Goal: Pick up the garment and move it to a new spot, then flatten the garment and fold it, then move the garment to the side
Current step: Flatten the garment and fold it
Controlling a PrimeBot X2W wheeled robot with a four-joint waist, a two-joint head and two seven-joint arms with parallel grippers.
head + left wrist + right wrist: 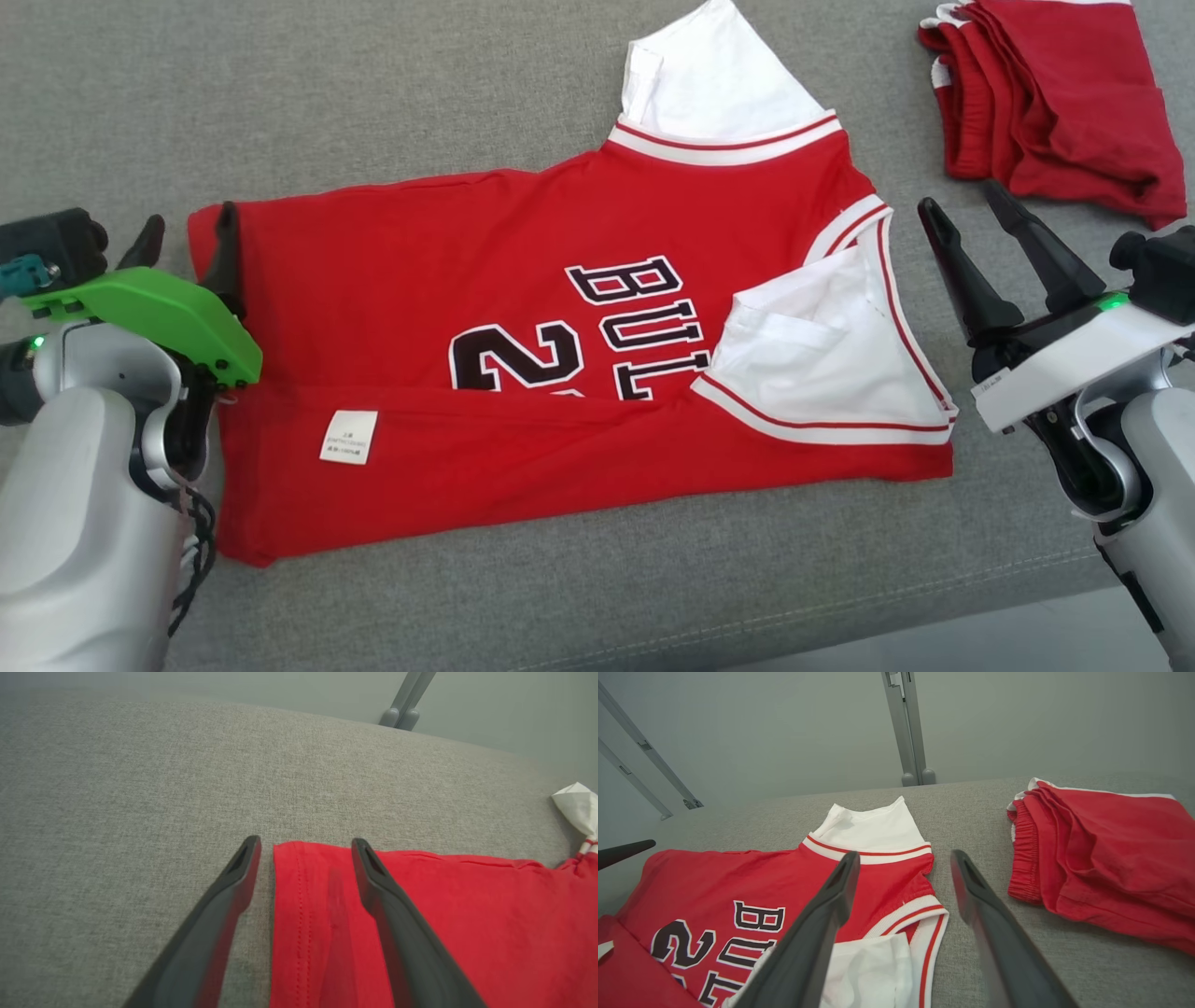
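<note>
"Left gripper (190, 224) first: what does it have?"

"Nothing. Its two dark fingers stand wide apart at the hem end of the red jersey (448, 289). In the left wrist view the gripper (306, 843) straddles the hem's corner, one finger over red cloth, the other over the grey cushion (117, 788). Whether the tips press the fabric, I cannot tell."

"And the right gripper (962, 199)?"

"Also spread wide and empty. It hangs just beside the jersey's collar end, over bare grey cushion, between the jersey and a pile of red shorts (1055, 93) at the far right corner. The right wrist view puts its gripper (904, 856) across the striped shoulder trim, with the shorts (1101, 858) off to one side."

"How does the jersey lie?"

"Spread across the cushion, hem toward the robot's left, collar toward its right. The near long edge is folded up over the front, cutting off the bottom of the black-and-white number and lettering, and a small white label (348, 436) shows on that flap. One white sleeve (822, 355) is turned in over the chest; the other white sleeve (709, 79) points away toward the cushion's far side."
</note>
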